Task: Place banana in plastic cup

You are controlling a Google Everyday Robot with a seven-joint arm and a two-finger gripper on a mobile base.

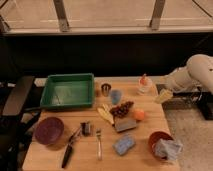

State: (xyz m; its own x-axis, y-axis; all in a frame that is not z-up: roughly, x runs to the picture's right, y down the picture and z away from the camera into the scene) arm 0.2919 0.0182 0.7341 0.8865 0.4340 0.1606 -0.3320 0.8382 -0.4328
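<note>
One banana (105, 115) lies near the centre of the frame on the table (85, 157), touching neither of the two cups. The one plastic cup (116, 96) stands just above it, and one metal cup (105, 89) stands to that cup's upper left. One grape bunch (121, 109) lies just right of the banana. The single gripper (163, 96) hangs at centre right, over the table's edge. It is about three-quarters open; I cannot tell whether it holds anything.

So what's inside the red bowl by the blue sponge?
A crumpled pale cloth fills the red bowl; whatever lies under it is covered. The gripper hovers at the right edge of the table, away from the bowl.
</note>
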